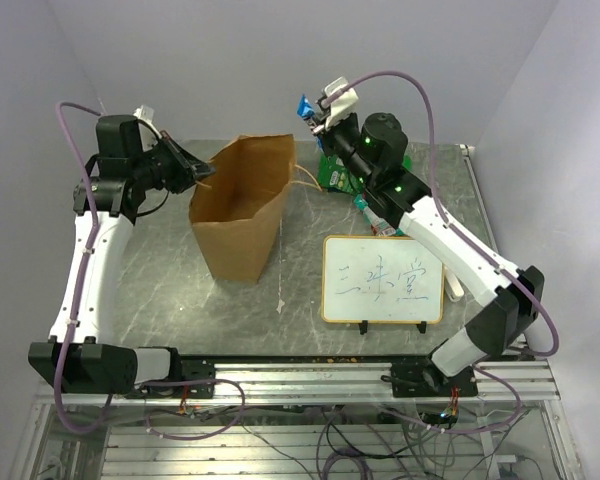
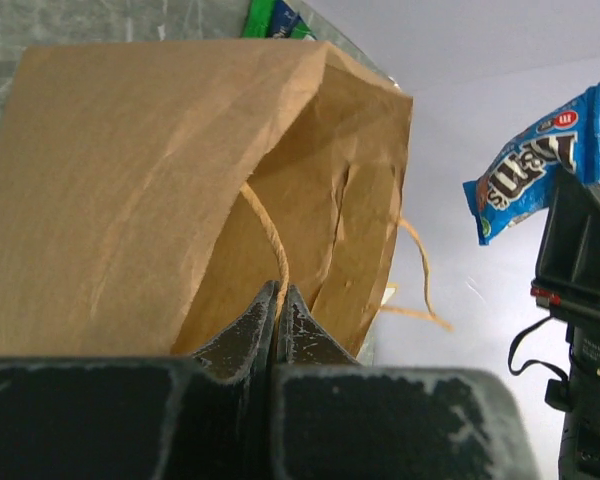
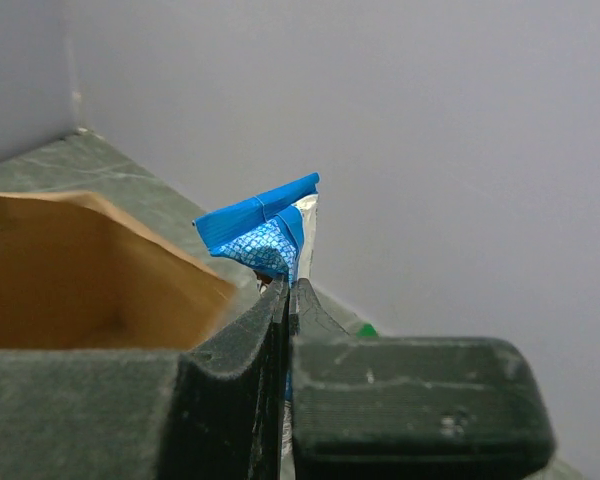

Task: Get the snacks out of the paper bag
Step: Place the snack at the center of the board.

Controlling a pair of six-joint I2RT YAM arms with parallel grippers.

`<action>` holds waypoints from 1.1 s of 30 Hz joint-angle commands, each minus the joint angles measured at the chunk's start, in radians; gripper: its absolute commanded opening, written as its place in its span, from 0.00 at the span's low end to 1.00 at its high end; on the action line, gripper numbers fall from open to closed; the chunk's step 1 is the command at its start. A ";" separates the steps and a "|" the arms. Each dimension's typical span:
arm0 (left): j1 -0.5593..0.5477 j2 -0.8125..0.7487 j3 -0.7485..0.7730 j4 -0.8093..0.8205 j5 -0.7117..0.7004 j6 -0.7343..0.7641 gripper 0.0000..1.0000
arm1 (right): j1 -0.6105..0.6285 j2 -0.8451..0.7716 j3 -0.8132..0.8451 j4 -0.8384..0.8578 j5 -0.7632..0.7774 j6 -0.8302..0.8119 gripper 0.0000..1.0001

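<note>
Paper bag (image 1: 242, 205): stands upright and open; it looks light enough to tip or drag if its held side is pulled.
Whiteboard (image 1: 383, 279): lies flat to the right of the paper bag; a dropped packet could land on it.
Green bag (image 1: 332, 175): lies to the right of the paper bag, partly hidden.
Left gripper (image 2: 278, 295): at the paper bag's left rim, jaws together, seemingly pinching the string handle (image 2: 265, 235); so thin a cord may slip free and let the mouth sag.
Right gripper (image 3: 288, 290): raised above the paper bag's far right corner, jaws clamped on the blue packet (image 2: 530, 165).
Blue packet: gripped by one edge only; it may slide out and fall back into the paper bag.
Pink-red packet (image 1: 383, 226): lies right of the paper bag, close enough to the right arm to be swept aside.
</note>
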 commanded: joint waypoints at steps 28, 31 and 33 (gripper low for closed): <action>0.124 0.118 0.359 -0.410 -0.213 0.281 0.96 | -0.410 0.395 -0.033 -0.179 0.082 0.347 0.00; 0.125 0.126 0.402 -0.442 -0.232 0.315 0.98 | -0.409 0.423 -0.020 -0.169 0.110 0.320 0.00; 0.124 0.128 0.427 -0.459 -0.246 0.334 0.98 | -0.411 0.446 0.002 -0.170 0.127 0.293 0.00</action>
